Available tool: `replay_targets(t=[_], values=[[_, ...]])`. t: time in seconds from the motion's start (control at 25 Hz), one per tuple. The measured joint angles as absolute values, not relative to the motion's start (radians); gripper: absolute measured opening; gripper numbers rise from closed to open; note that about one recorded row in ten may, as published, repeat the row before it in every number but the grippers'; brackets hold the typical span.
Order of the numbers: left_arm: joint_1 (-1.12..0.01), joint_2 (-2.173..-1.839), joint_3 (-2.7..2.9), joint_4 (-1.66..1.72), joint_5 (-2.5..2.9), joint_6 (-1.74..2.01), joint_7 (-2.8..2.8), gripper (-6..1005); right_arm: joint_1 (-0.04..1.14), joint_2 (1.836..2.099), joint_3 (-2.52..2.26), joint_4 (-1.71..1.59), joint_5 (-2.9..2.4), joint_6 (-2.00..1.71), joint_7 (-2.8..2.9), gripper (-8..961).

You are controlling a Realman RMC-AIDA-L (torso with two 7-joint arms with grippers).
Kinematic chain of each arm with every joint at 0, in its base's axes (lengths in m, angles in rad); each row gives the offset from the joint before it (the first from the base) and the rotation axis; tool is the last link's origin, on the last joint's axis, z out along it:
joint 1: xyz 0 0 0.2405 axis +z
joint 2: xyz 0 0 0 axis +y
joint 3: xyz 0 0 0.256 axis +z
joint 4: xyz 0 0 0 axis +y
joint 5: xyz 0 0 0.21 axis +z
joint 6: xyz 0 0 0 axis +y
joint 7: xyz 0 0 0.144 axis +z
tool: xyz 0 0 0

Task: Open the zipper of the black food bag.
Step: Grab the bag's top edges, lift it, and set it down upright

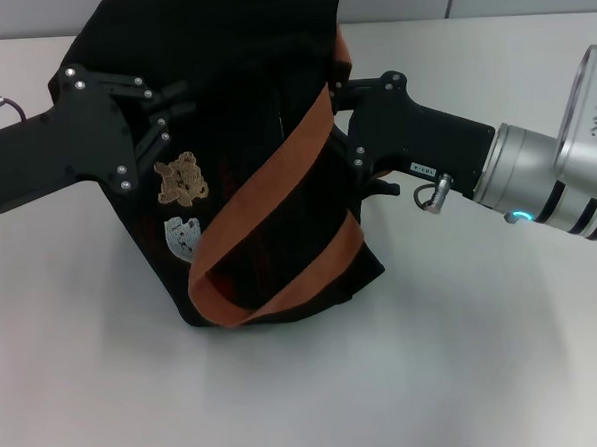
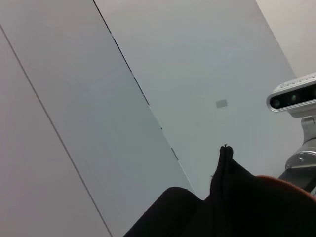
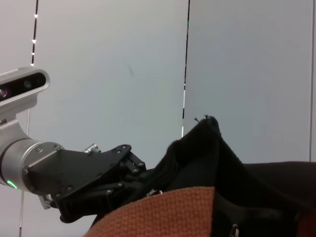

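The black food bag (image 1: 247, 186) stands mid-table, with bear patches (image 1: 181, 180) on its front and an orange-brown handle (image 1: 277, 200) draped across it. My left gripper (image 1: 168, 115) is at the bag's upper left. In the right wrist view the left gripper (image 3: 143, 175) is shut on a fold of the bag's fabric (image 3: 207, 148). My right gripper (image 1: 345, 126) presses against the bag's upper right side, by the handle. The zipper does not stand out from the black cloth. A small silver metal piece (image 3: 234, 229) shows under the handle (image 3: 163, 212); whether it is the pull is unclear.
The bag sits on a white table (image 1: 466, 355) with bare surface in front and to both sides. Behind it are pale wall panels (image 2: 148, 59). The right arm's camera housing (image 2: 294, 96) shows in the left wrist view.
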State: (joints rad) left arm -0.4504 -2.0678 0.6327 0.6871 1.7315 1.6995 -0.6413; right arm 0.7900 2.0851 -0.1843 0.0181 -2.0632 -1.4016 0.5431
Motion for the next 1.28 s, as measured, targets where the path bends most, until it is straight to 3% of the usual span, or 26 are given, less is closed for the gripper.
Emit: replay_targets(t=[1.28], values=[[-0.436,-2.063,0.555,0.678,1.666,1.692,-0.632,65,0.731,2.082,-0.333,-0.117,-2.079,-1.401,0.763,89]])
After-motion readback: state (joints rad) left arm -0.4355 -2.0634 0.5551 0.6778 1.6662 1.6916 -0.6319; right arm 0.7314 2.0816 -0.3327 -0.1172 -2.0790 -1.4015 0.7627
